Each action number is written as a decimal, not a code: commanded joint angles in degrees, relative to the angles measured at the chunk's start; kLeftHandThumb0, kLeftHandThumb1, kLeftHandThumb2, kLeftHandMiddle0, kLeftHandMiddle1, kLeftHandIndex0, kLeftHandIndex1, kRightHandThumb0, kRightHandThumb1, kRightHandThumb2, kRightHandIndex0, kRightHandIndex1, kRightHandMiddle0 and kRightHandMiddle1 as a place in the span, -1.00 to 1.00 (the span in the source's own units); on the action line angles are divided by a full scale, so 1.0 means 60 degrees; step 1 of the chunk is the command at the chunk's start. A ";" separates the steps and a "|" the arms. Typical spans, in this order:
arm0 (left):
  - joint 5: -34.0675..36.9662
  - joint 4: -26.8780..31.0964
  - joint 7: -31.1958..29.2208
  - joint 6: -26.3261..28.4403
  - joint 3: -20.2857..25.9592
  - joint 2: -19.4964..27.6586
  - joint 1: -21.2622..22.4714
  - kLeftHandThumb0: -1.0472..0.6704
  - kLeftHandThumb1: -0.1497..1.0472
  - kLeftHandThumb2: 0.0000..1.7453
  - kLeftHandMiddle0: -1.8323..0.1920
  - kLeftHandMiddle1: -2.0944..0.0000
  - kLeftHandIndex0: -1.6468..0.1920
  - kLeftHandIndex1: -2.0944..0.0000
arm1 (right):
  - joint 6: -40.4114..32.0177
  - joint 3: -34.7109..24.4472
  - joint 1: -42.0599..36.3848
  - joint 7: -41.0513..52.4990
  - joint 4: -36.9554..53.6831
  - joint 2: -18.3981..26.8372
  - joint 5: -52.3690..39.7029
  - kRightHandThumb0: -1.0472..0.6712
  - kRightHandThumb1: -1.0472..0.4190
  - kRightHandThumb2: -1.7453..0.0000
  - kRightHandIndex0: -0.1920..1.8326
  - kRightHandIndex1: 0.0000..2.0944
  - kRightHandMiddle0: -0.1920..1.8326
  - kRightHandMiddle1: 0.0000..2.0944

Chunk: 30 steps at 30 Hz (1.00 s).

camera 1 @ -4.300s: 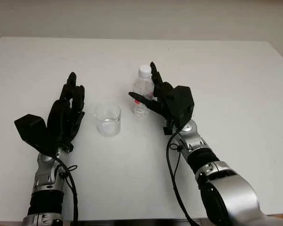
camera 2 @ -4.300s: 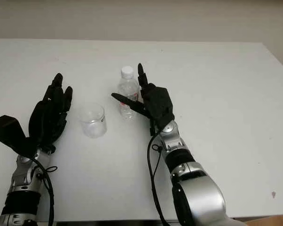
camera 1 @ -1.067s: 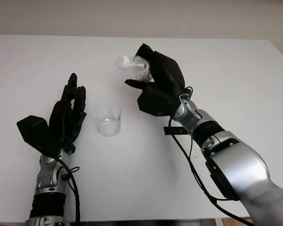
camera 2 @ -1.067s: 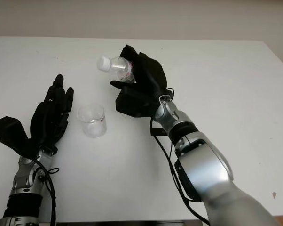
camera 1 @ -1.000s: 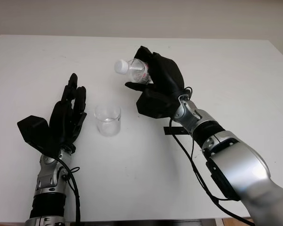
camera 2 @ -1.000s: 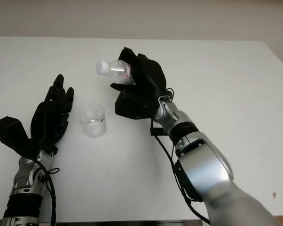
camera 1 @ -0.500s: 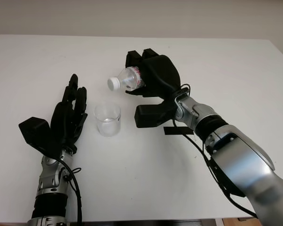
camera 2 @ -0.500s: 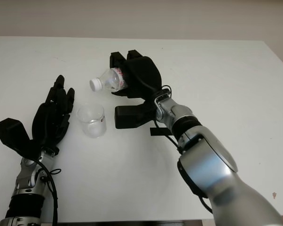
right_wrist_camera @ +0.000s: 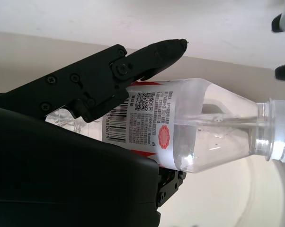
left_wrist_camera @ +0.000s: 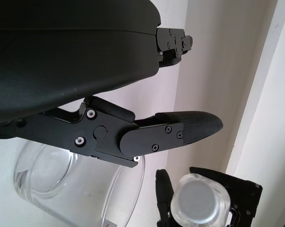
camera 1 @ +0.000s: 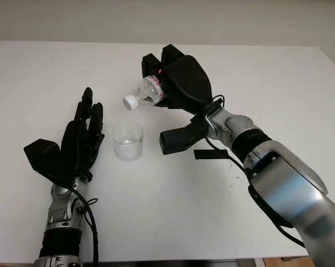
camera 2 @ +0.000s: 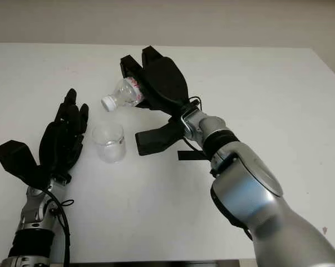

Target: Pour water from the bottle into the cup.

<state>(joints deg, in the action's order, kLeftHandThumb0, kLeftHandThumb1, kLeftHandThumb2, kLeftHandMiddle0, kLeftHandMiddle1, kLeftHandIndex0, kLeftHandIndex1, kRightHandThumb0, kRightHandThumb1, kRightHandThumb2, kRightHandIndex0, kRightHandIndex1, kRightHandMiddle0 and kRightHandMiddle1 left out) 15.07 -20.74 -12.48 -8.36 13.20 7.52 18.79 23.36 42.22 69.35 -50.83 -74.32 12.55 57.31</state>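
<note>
My right hand (camera 1: pixel 176 83) is shut on a small clear water bottle (camera 1: pixel 145 93) with a white cap (camera 1: pixel 130 102) and a red-and-white label. It holds the bottle in the air, tipped with the capped mouth pointing down and left, above and slightly behind the clear cup (camera 1: pixel 127 141). In the right wrist view the bottle (right_wrist_camera: pixel 180 127) lies between the fingers, water pooled toward its neck. The cup (camera 2: pixel 108 142) stands upright on the white table (camera 1: pixel 279 89). My left hand (camera 1: pixel 81 139) is open, just left of the cup; the left wrist view shows the cup (left_wrist_camera: pixel 76 184) beside it.
A black strip (camera 1: pixel 211 154) lies on the table under my right forearm. The table's far edge meets a pale wall (camera 1: pixel 167 19).
My right hand took the bottle from the table, lifted it and tipped it over, cap swinging down and left toward the cup. The left hand stayed beside the cup.
</note>
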 commanded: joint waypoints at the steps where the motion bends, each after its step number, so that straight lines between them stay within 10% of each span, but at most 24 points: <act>1: -0.0013 -0.0025 0.0011 -0.0099 -0.0026 -0.0048 0.0143 -0.60 1.00 -0.37 0.86 0.95 0.85 0.95 | -0.0141 0.0156 0.0412 -0.0189 -0.0013 0.0160 0.0157 -0.29 -1.00 0.88 0.38 1.00 -0.26 0.99; 9: 0.0041 -0.0007 -0.0019 -0.0110 -0.0040 -0.0048 0.0091 -0.61 1.00 -0.37 0.87 0.95 0.87 0.96 | -0.0447 0.0656 0.0519 -0.0842 -0.0038 0.0157 0.0620 -0.30 -1.00 0.85 0.47 1.00 0.06 1.00; 30: 0.0161 -0.0041 -0.0082 -0.0109 0.0015 0.0014 0.0107 -0.60 1.00 -0.38 0.86 0.95 0.84 0.95 | -0.0967 0.1584 0.0721 -0.2644 -0.0106 0.0167 0.1502 -0.34 -1.00 0.76 0.39 1.00 -0.03 1.00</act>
<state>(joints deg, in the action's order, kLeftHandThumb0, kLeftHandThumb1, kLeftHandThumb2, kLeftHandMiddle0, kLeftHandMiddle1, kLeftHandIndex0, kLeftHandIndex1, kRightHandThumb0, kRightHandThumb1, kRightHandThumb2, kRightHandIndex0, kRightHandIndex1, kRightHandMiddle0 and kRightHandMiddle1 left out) 15.77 -21.05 -12.66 -8.76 13.04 7.46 18.79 18.01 51.66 71.48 -65.77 -75.05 12.97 66.18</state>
